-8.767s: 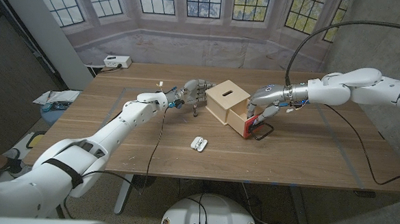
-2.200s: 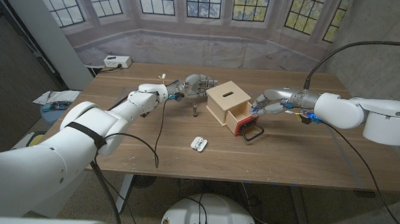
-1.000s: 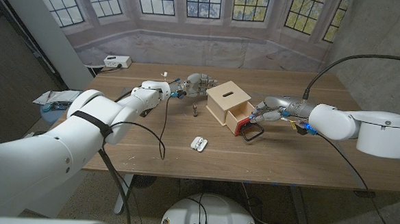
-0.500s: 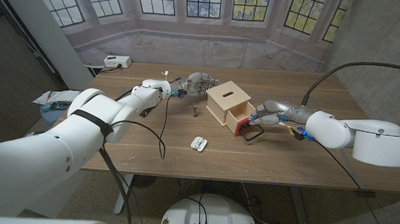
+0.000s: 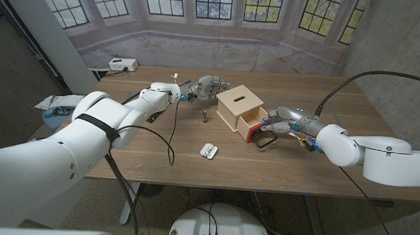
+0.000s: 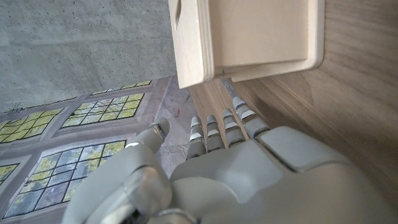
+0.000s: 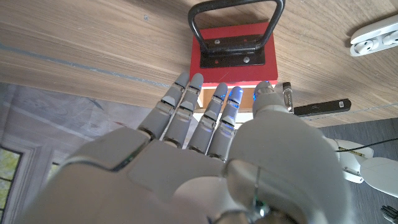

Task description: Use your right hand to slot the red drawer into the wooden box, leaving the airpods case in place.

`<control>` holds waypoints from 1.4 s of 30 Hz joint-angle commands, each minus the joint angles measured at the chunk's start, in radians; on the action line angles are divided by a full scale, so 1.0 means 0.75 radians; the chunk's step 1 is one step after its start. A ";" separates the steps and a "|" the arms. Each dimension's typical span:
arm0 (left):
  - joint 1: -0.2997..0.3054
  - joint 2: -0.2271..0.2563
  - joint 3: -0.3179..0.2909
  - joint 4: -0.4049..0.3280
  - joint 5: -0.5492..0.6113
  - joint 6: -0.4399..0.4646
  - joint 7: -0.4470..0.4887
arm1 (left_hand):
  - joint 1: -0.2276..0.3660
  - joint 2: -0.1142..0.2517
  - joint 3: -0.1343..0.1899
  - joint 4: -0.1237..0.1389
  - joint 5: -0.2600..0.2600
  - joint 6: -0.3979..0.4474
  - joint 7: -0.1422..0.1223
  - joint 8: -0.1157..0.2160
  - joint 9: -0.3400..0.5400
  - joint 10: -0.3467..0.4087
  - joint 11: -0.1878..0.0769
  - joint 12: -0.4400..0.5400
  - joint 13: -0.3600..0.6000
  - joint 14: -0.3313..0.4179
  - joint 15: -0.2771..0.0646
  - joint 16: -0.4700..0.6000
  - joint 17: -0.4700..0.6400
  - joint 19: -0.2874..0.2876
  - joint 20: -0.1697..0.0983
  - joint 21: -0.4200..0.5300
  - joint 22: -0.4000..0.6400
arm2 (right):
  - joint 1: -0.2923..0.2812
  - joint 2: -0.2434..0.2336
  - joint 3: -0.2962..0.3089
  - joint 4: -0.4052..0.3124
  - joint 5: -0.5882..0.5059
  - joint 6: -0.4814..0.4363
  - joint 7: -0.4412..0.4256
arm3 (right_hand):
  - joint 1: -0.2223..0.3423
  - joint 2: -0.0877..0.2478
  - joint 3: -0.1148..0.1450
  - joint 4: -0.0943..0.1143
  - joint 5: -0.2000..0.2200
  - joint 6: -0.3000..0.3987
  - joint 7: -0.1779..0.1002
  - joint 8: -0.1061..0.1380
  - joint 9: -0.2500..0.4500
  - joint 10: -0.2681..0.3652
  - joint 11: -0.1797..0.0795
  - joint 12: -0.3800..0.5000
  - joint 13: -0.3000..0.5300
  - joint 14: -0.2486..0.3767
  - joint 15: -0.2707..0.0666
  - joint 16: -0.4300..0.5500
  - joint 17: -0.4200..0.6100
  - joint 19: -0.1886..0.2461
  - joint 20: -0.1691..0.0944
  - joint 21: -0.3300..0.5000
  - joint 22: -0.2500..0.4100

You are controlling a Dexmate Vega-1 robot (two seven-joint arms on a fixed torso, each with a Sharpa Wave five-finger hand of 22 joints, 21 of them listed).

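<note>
Even, soft indoor light, no harsh glare. Faint shadows under the wooden box (image 5: 238, 107) on the table (image 5: 323, 159). Head view sharp, slight wide-angle bend at edges. Wrist views: near hands softly blurred.

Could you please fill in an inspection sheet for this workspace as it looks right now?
Surface: wooden table, bare wood.
Job's things: red drawer partly out of wooden box, black handle facing outward; airpods case lying open in front.
Clutter: small dark upright object left of the box.
Hands: right hand with fingertips at the drawer; left hand beside the box's far side.
Cables: black cable across the table.
Surroundings: windowed backdrop, white device at the far edge.
</note>
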 commanded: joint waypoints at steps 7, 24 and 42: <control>-0.034 -0.029 0.036 0.010 0.016 0.040 0.089 | -0.014 0.003 0.002 -0.007 0.002 0.005 -0.001 0.003 0.004 0.004 0.004 -0.003 0.005 0.009 -0.006 0.003 0.003 0.005 0.005 -0.006 0.007 | -0.129 -0.011 -0.063 -0.056 -0.187 -0.157 -0.331 | -0.012 -0.007 0.008 -0.010 -0.003 -0.013 0.000 -0.004 0.000 -0.029 0.011 -0.005 -0.006 0.001 -0.170 0.004 0.000 0.011 -0.029 0.004 0.004; -0.048 -0.041 0.063 0.012 0.011 0.060 0.145 | -0.013 0.004 0.002 -0.010 0.002 0.005 -0.002 0.003 0.004 0.003 0.005 -0.003 0.005 0.009 -0.006 0.003 0.002 0.006 0.004 -0.006 0.007 | -0.268 0.136 -0.075 0.053 -0.243 -0.216 -0.617 | -0.013 -0.011 0.016 -0.019 -0.003 -0.063 0.019 -0.010 0.000 -0.077 0.010 -0.009 -0.012 -0.011 -0.158 0.000 -0.004 0.038 -0.026 0.011 0.003; -0.054 -0.043 0.083 0.011 0.007 0.048 0.133 | -0.012 0.004 0.001 -0.013 0.002 0.006 -0.002 0.004 0.004 0.005 0.002 -0.002 0.005 0.009 -0.008 0.003 0.002 0.008 0.003 -0.005 0.007 | -0.385 0.238 -0.011 0.122 -0.259 -0.237 -0.708 | -0.005 -0.009 0.026 -0.028 -0.003 -0.054 0.021 0.000 -0.001 -0.096 0.021 -0.007 -0.015 -0.027 -0.151 -0.004 -0.006 0.043 -0.024 0.009 0.003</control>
